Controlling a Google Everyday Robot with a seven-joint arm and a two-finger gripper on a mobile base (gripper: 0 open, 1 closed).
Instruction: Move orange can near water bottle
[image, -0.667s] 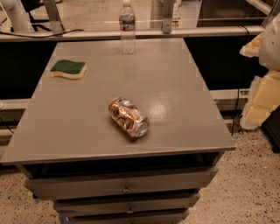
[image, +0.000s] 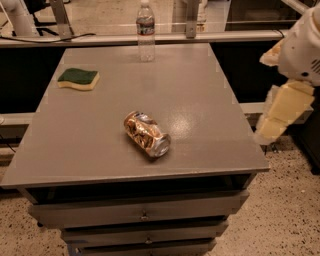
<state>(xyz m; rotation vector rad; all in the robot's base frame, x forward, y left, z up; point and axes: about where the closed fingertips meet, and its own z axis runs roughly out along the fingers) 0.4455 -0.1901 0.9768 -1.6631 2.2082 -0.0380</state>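
The orange can (image: 147, 134) lies on its side near the middle front of the grey table (image: 200, 100), its shiny silver end facing front right. The water bottle (image: 145, 31) stands upright at the table's far edge, well behind the can. My gripper (image: 282, 111) hangs off the table's right side, level with the can but far to its right, touching nothing.
A green-and-yellow sponge (image: 78, 78) lies at the table's back left. Drawers (image: 142, 215) sit under the tabletop. A rail (image: 100, 39) and metal posts run behind the table. Speckled floor lies to the right.
My gripper has shifted slightly left, toward the table's right edge. The can, bottle and sponge have not moved.
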